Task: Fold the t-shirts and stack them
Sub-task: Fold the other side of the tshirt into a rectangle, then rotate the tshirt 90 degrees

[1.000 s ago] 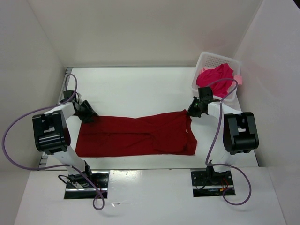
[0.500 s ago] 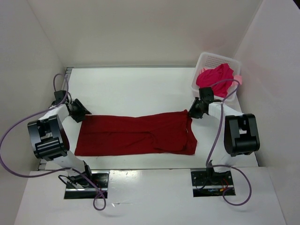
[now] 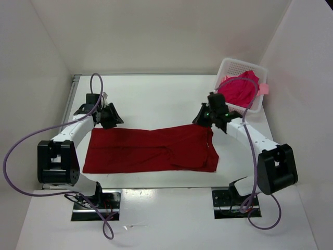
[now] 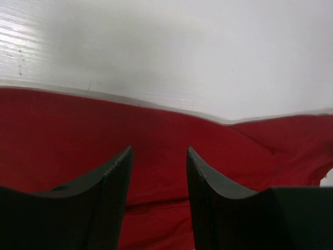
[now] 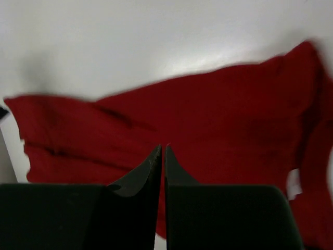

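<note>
The dark red t-shirt (image 3: 151, 150) lies spread across the middle of the tabletop (image 3: 156, 96), a crimson t-shirt (image 3: 239, 88) heaped in the basket (image 3: 229, 65) at upper right, left jaws parted and empty, right jaws nearly closed on nothing visible, so a shallow pinch might slip off the hem; the salmon t-shirt (image 3: 264, 88) barely shows.

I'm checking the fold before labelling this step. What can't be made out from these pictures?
- Top view: the salmon shirt shows only a corner; the crimson shirt and the basket wall hide the rest.
- Right wrist view: the dark red shirt is blurred, its seams unreadable.
- Left wrist view: the left end effector covers the cloth nearest it.
</note>
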